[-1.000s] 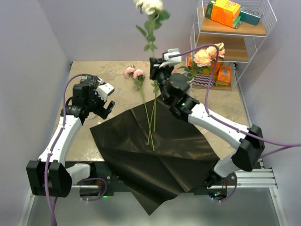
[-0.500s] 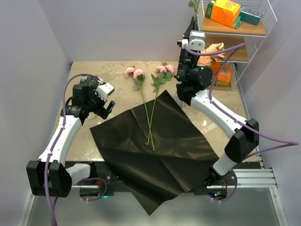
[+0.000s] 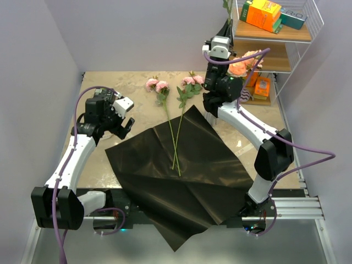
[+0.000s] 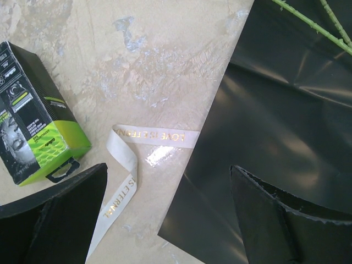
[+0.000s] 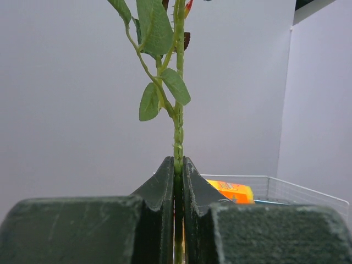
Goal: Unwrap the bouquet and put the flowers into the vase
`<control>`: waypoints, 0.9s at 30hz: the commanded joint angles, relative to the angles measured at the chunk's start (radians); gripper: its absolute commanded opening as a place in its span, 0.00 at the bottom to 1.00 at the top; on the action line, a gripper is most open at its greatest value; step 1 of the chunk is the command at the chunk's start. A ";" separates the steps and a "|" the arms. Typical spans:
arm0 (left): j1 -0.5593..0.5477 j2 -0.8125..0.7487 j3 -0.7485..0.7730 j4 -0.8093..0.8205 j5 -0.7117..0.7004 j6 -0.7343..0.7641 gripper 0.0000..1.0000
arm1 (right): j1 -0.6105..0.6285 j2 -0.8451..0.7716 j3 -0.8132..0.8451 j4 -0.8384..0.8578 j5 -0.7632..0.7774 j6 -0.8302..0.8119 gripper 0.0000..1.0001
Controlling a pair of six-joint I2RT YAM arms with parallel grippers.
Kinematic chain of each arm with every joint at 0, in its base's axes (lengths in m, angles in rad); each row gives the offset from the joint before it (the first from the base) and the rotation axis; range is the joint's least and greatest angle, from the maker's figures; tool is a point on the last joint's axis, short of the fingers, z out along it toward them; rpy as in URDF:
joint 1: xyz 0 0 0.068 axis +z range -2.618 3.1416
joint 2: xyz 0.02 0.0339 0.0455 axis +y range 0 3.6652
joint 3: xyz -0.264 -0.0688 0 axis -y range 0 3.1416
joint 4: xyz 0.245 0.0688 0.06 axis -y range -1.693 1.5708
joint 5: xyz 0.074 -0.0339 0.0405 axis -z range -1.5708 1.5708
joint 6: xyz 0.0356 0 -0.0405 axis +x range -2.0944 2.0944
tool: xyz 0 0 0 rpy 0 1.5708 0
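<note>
Right end effector [image 5: 177, 165] is clamped tight on a rose stem [image 5: 177, 137], held bolt upright, high in the upper right of the overhead view beside the wire shelf [image 3: 308, 22]. Peach blooms [image 3: 240, 67] just below it should mark the vase, which is hidden behind that arm. So it's a straight drop, and the right arm's job. Left end effector [image 4: 168, 168] gapes wide and empty over the ribbon [image 4: 148, 136]. Two more roses [image 3: 159, 86] lie across the black paper [image 3: 192, 176].

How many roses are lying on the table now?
2. The left rose lies at far centre, the right rose beside it; their stems cross on the paper. A third stem is clamped upright in the right hand. The right arm may hide more.
</note>
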 commanded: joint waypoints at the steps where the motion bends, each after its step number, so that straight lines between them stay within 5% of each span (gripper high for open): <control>1: 0.007 0.013 0.009 0.022 0.022 0.004 0.97 | -0.011 -0.027 0.029 0.144 -0.019 -0.017 0.00; 27: 0.007 0.024 0.014 0.015 0.026 0.008 0.97 | -0.023 0.041 -0.111 0.386 0.048 -0.059 0.00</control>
